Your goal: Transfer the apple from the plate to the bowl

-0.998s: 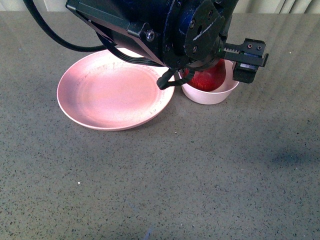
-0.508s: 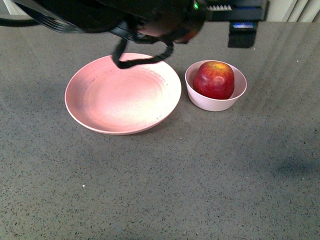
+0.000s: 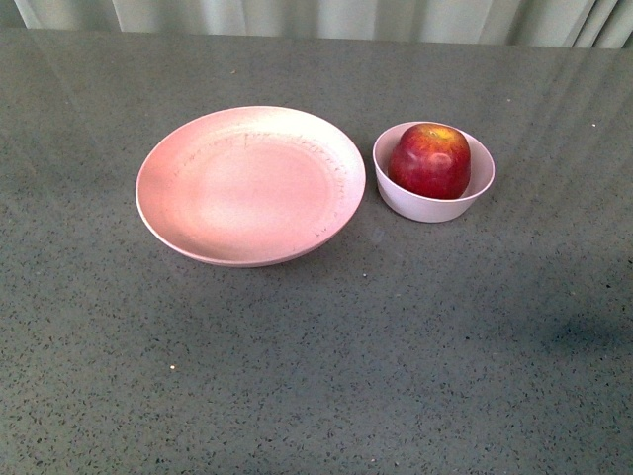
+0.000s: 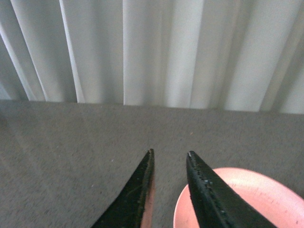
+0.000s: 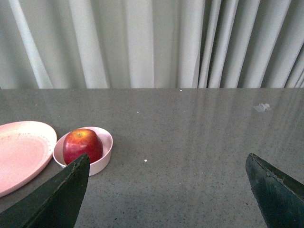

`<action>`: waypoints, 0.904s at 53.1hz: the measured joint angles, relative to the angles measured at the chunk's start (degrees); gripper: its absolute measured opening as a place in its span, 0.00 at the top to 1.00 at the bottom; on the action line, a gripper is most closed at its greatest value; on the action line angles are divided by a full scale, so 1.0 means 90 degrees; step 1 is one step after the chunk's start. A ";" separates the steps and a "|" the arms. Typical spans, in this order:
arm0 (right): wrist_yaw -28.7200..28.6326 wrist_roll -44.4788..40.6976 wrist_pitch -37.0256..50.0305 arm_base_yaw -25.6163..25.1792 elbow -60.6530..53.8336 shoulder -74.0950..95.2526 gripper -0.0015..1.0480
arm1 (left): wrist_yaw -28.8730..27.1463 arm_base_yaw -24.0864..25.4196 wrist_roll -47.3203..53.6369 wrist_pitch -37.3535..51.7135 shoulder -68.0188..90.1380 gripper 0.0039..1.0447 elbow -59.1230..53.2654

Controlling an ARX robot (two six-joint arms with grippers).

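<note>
- On the grey table (image 3: 316, 376), to the right of the plate (image 3: 250, 184), the apple (image 3: 430, 159) is seen sitting inside the bowl (image 3: 435, 206).
- The plate is bare, and its right rim is just beside the bowl; whether they touch cannot be told.
- The apple is round, so no long side can be picked out. Its stem end is turned up.
- No arm is seen in the front view.
- The right gripper (image 5: 166, 190) is shown with its two fingers spread wide apart, and nothing is held between them.
- From the right wrist view, the apple is found ahead of the right gripper and off to its left side, well apart from both fingers.
- The left gripper (image 4: 170, 159) is shown with a small gap between its fingertips, and nothing is held there.
- Only the table, part of the plate and the white curtain (image 4: 152, 47) are seen past the left gripper, so the apple's place from it cannot be told.
- The job looks done, so it is judged that no new grab is needed.
</note>
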 joint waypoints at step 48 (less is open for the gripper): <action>0.0002 0.0000 0.0000 -0.0002 0.0000 -0.0002 0.09 | 0.2084 0.2074 0.0073 -0.2361 -0.4828 0.99 -0.2429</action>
